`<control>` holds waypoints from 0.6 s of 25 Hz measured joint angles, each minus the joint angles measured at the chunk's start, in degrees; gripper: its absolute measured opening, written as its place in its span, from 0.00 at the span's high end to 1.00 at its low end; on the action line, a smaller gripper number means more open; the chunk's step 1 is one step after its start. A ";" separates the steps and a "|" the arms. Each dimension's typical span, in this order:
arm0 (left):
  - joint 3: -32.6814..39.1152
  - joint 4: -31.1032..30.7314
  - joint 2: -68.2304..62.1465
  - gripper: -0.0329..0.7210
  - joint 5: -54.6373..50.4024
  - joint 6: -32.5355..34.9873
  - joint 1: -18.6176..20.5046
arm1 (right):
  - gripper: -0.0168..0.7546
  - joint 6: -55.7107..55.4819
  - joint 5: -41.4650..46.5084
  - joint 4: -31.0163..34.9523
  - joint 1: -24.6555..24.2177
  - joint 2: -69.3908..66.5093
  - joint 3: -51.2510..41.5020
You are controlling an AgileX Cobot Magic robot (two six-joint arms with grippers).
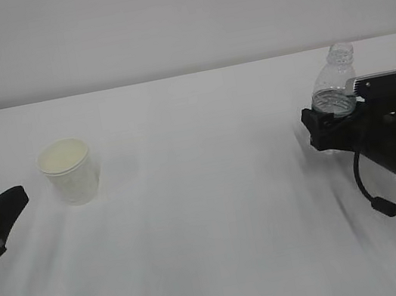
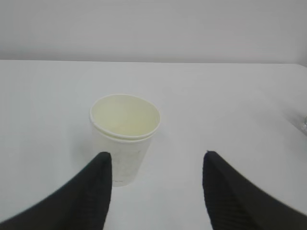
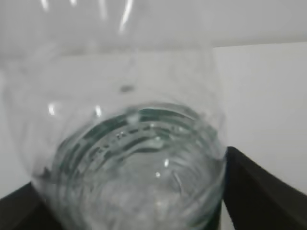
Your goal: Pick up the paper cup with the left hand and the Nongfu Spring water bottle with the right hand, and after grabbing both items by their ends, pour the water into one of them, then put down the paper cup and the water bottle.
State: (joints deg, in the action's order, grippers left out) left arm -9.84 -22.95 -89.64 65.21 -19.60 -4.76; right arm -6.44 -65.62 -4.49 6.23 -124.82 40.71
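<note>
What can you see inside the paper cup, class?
The paper cup shows only a pale cream inner wall; no liquid is visible. Its bottom is hidden by the near rim, so the contents cannot be fully confirmed.

The exterior view looks down at a slant across the white surface (image 1: 213, 191) toward the back wall, taking in both sides. The left wrist view sits low behind the left hand (image 2: 156, 191), facing forward at the paper cup (image 2: 123, 136), which the exterior view shares (image 1: 70, 170). The right wrist view presses very close against the water bottle (image 3: 129, 158), also seen in the exterior view (image 1: 334, 82).
</note>
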 joint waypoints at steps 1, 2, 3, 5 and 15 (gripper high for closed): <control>0.00 0.00 0.00 0.38 0.00 0.00 0.00 | 0.14 0.00 0.00 0.00 0.00 0.00 0.35; 0.00 0.00 0.00 0.39 0.00 0.00 0.00 | 0.14 0.00 0.00 0.00 0.00 0.00 0.66; 0.00 0.00 0.00 0.39 0.00 0.00 0.00 | 0.15 0.00 0.00 -0.10 0.00 0.00 0.90; 0.00 0.00 0.00 0.39 0.00 0.00 0.00 | 0.15 0.00 0.00 -0.10 0.00 0.00 1.33; 0.00 0.00 0.00 0.39 0.00 0.00 0.00 | 0.16 0.00 -0.12 -0.10 0.00 -0.41 1.46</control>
State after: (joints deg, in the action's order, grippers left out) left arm -9.84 -22.95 -89.64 65.21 -19.60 -4.76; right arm -6.44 -65.73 -4.59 6.23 -125.23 42.17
